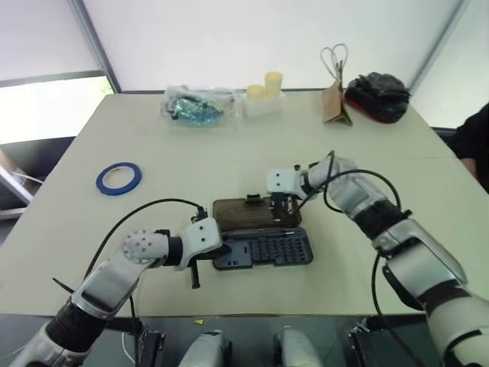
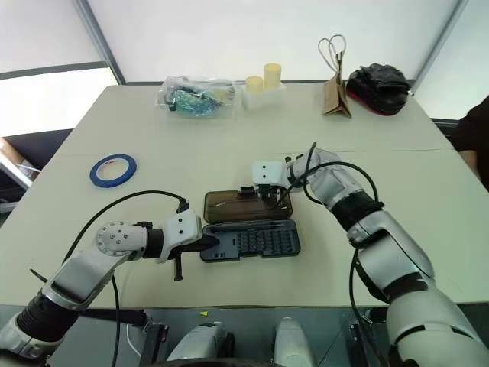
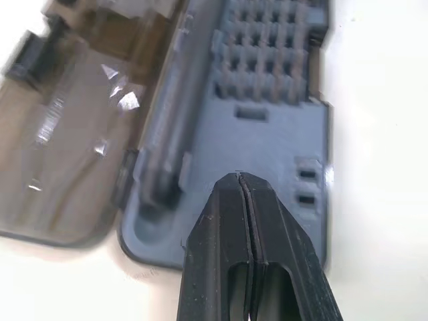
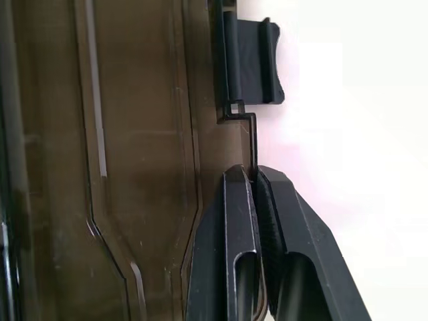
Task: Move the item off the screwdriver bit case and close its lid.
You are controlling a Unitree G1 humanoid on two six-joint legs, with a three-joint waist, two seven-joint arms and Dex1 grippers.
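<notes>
The screwdriver bit case (image 1: pixel 279 248) lies open in front of me, a dark grey tray with rows of bits. Its smoky brown lid (image 1: pixel 237 214) lies flat on the table behind it, the black latch (image 4: pixel 253 60) on its far edge. My right gripper (image 4: pixel 254 172) is shut on that far edge of the lid, just beside the latch. My left gripper (image 3: pixel 239 177) is shut, its tips over the left end of the case's tray. The item, a blue tape ring (image 1: pixel 118 178), lies flat on the table far to the left, apart from the case.
Along the table's far edge stand a clear bag with teal contents (image 1: pixel 195 107), pale yellow cylinders on a white tray (image 1: pixel 266 95), a brown paper bag (image 1: pixel 335 99) and a black and red pouch (image 1: pixel 378 95). A person's dark sleeve (image 1: pixel 475 145) shows at the right.
</notes>
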